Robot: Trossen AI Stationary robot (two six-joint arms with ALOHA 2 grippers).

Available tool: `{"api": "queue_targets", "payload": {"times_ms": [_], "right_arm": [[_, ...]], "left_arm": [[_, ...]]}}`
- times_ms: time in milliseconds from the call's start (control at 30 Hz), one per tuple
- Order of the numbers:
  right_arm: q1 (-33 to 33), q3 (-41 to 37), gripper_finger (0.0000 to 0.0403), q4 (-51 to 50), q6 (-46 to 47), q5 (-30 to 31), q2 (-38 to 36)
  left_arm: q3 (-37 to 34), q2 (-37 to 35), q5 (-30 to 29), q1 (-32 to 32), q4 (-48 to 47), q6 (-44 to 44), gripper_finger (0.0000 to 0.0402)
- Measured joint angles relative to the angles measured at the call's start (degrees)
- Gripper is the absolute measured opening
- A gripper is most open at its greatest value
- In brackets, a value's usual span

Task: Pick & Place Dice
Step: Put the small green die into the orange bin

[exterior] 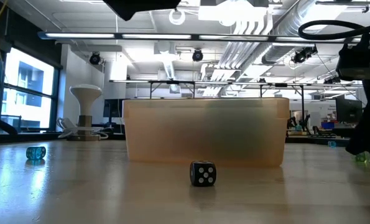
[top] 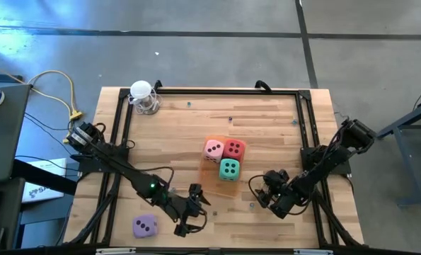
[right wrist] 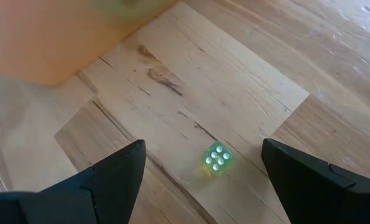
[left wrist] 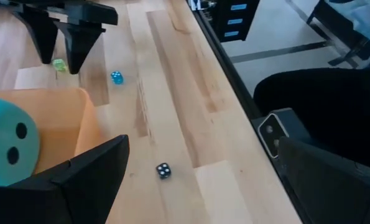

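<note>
Pink die [top: 213, 149], red die [top: 235, 148] and teal die [top: 229, 168] sit together on the translucent orange tray [top: 219, 185] at mid-table. The lilac die [top: 145, 226] rests alone on the table near the near edge. My left gripper [top: 194, 209] is open, between the lilac die and the tray; its wrist view shows the teal die [left wrist: 7, 146] beside the tray wall [left wrist: 63, 115]. My right gripper [top: 268, 191] is open to the right of the tray, its fingers standing either side of a small green die [right wrist: 218, 158] without touching it.
Small hard dice lie on the wood: a black one [left wrist: 163, 170] [exterior: 203, 173] in front of the tray, a blue one [left wrist: 116, 77] and the green one near the right gripper. A white lamp-like object [top: 143, 95] stands at the far left corner. A black frame [top: 196, 90] edges the table.
</note>
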Motion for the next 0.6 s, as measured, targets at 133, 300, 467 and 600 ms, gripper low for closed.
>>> {"api": "queue_targets", "payload": {"times_ms": [133, 300, 467, 600], "right_arm": [[0.0, 0.0, 0.0314, -0.14, -0.55, 0.0, 0.02], [0.0, 0.0, 0.0295, -0.75, -0.68, -0.02, 0.08], [0.0, -0.07, 0.027, -1.05, -1.14, -0.06, 0.09], [0.0, -0.07, 0.0255, -1.31, -1.36, -0.04, 0.09]], "left_arm": [[0.0, 0.04, -0.06, -0.65, 0.41, -0.18, 0.0399], [0.0, 1.24, -0.07, -1.25, 3.98, -1.45, 0.0399], [-0.04, 2.9, -1.68, -1.86, 6.8, -0.1, 0.0399], [-0.02, 3.31, -5.68, -2.19, 7.38, -0.4, 0.0399]]}}
